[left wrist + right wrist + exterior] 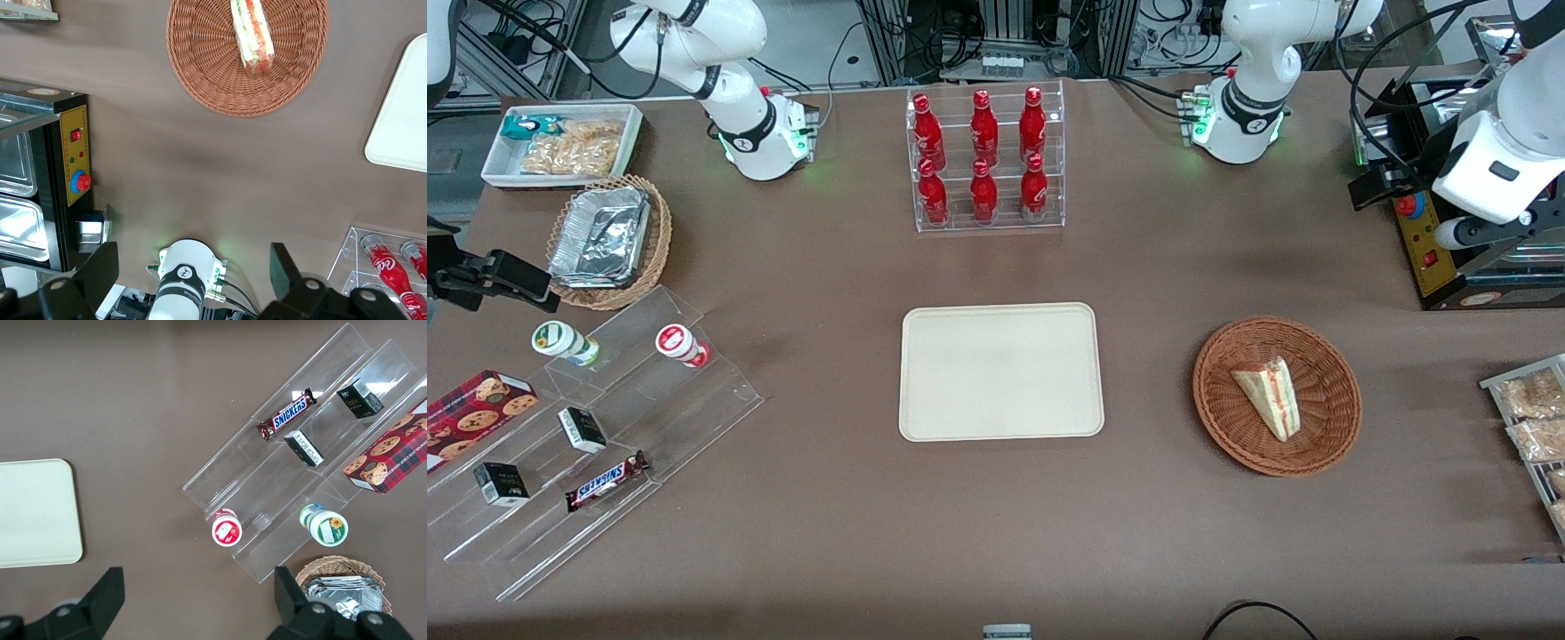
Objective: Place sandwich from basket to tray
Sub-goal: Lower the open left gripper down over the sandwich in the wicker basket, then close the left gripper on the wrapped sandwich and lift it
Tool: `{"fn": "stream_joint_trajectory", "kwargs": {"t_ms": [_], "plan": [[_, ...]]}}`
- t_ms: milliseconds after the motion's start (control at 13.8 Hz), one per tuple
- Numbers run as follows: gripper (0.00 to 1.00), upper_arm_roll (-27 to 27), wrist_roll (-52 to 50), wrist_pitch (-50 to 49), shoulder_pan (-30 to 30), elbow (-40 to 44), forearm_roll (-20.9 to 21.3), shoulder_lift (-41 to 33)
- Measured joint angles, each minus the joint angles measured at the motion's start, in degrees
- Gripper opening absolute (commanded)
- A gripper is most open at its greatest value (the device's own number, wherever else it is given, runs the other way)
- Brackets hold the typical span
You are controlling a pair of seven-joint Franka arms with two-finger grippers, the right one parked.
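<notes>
Your sandwich (1267,396) lies in the basket (1325,444), toward the working arm's end of the table; the tray (1000,372) sits bare beside it, well apart; your gripper (193,270) hangs high above the table near the arm's base, fingers (100,270) spread wide, holding nothing.

Seen from the front, from the table's (996,551) middle: a clear rack of red bottles (985,160) at twelve o'clock, a tan basket of foil containers (605,240) at ten, a Snickers bar (607,480) on a clear stepped stand (694,400) at eight, a cookie box (471,413) at nine
</notes>
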Motion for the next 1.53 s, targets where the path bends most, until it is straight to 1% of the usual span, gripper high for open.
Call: {"fn": "stream_joint_trajectory", "kwargs": {"t_ms": [218, 364, 655, 800, 945, 1091, 1236, 1382, 1527], "plan": [[1.00, 0.0, 0.1, 0.0, 0.0, 0.0, 0.0, 0.3], [1.00, 0.3, 0.1, 0.0, 0.0, -0.1, 0.0, 1.9], [1.00, 0.8, 0.0, 1.8, 0.5, -0.4, 0.1, 10.4], [1.00, 1.1, -2.7, 7.4, 1.3, -1.0, 0.1, 15.7], [1.00, 1.1, -11.4, 12.4, 1.6, -1.8, 0.1, 18.8], [1.00, 0.9, -18.8, 19.8, 1.4, -5.7, 0.1, 19.7], [1.00, 0.8, -23.9, 28.2, 1.1, -11.0, 0.1, 20.1], [1.00, 0.7, -27.4, 35.6, 0.6, -15.3, 0.1, 21.0], [1.00, 0.6, -28.6, 40.1, -0.3, -17.2, 0.1, 21.9]]}}
